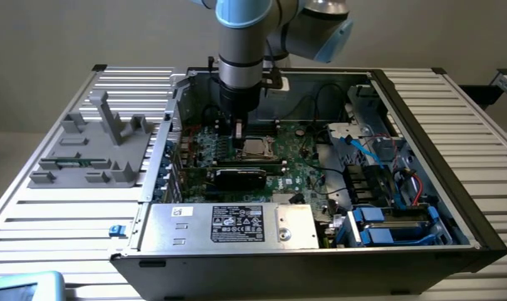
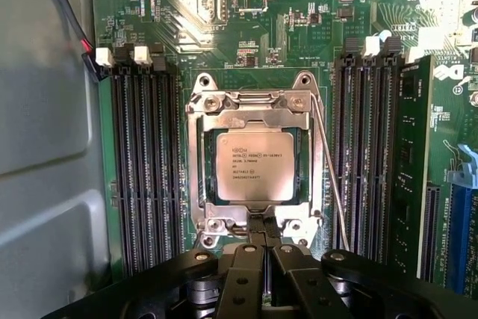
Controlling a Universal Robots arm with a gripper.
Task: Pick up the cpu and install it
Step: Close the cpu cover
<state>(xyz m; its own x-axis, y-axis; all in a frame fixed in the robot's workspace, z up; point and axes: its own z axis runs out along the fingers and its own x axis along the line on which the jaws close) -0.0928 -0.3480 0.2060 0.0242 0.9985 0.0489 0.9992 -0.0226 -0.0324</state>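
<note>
The cpu [image 2: 255, 163] lies flat in the motherboard socket [image 2: 200, 156], its silver top with printed text facing up inside the metal frame. In the exterior view the cpu [image 1: 255, 147] shows as a small bright square on the green board inside the open computer case. My gripper [image 2: 263, 238] hangs over the socket's edge beside the cpu, its two black fingers pressed together with nothing between them. In the exterior view the gripper [image 1: 239, 135] stands upright, just off the cpu toward the exterior view's left.
Black memory slots [image 2: 146, 162] flank the socket on both sides, and a thin socket lever [image 2: 332, 166] runs along it. A graphics card [image 1: 249, 174], power supply [image 1: 228, 222] and blue drive bays [image 1: 395, 226] crowd the case. A grey fixture block [image 1: 94, 150] sits on the slatted table.
</note>
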